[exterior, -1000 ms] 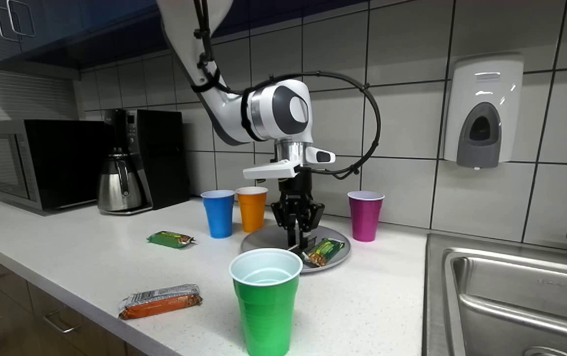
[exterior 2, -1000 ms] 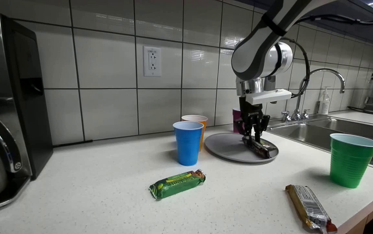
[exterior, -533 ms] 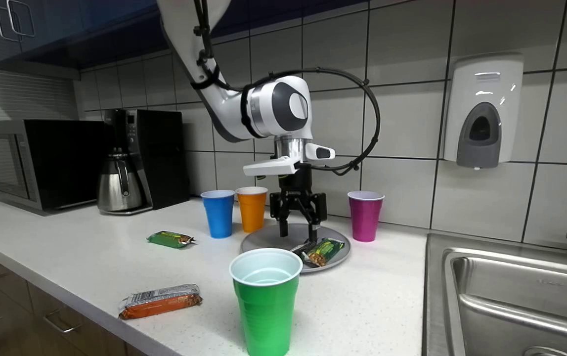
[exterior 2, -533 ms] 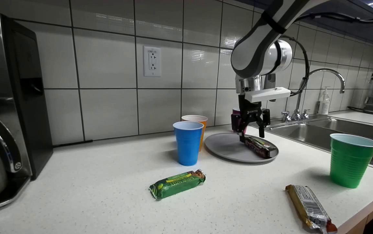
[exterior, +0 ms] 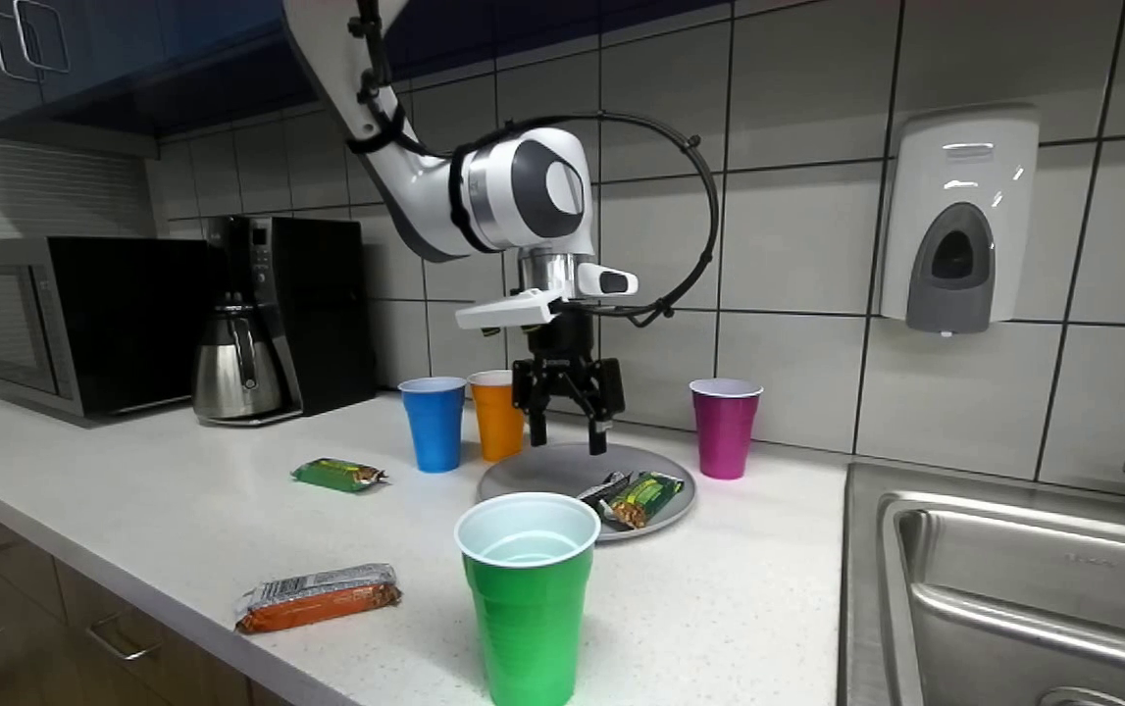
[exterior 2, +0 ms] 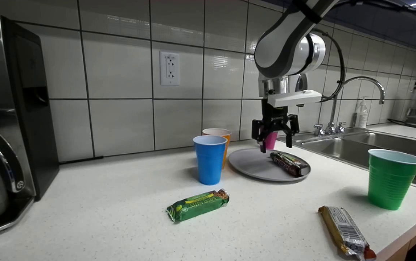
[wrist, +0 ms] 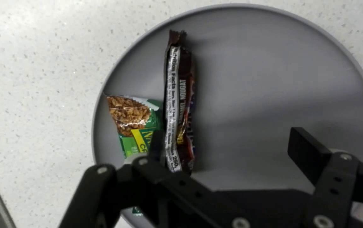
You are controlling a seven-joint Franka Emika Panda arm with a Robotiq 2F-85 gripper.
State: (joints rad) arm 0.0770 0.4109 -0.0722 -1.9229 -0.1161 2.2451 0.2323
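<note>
Brown-wrapped, the caramel-nougat bar [wrist: 180, 101] lies on the grey plate [wrist: 279, 72] below my empty, wide-spread pincer [wrist: 225, 139], left of the gap's middle in the wrist frame, long axis running top to bottom.

A coffee maker [exterior: 302, 319] and a purple cup [exterior: 725, 431] are placed by the back edge of the surface [exterior: 739, 608], a green cup [exterior: 529, 613] near its front edge.
</note>
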